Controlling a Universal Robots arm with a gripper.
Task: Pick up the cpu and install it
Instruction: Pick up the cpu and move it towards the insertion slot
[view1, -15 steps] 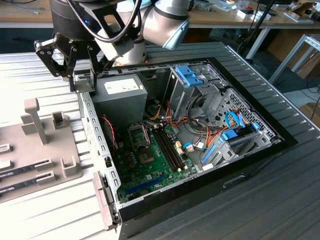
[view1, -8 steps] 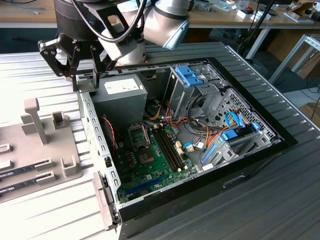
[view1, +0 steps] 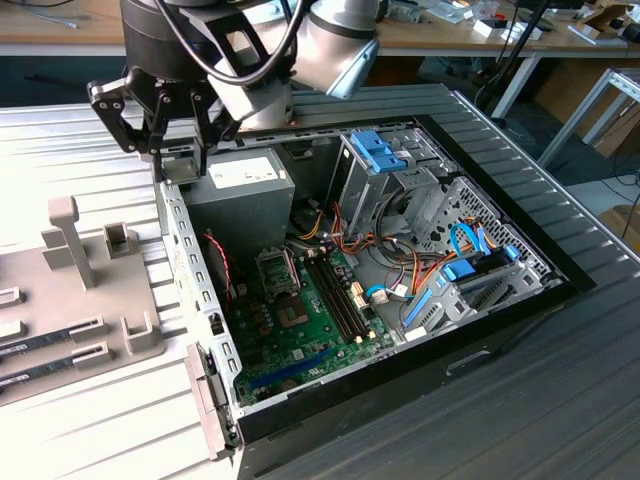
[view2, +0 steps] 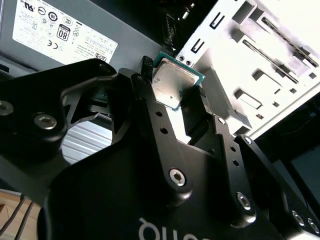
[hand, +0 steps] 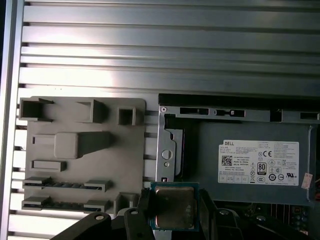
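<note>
Exterior view's left: grey moulded plastic parts tray (view1: 95, 300) on ribbed metal table (view1: 80, 440). Moving right: black two-finger gripper (view1: 182, 150) over edge of open black computer case (view1: 400, 375). Jaws clenched on cpu (view2: 172, 86), a small square chip with green rim and dull silver lid, pinched by opposite edges in second wrist view. Pick-up done, by my read. Chip aloft beside grey metal power-supply box (view1: 240, 185). Install not yet done: green motherboard (view1: 300, 330) lies further right, apart from chip. Socket too small to judge. Chip's underside hidden.
</note>
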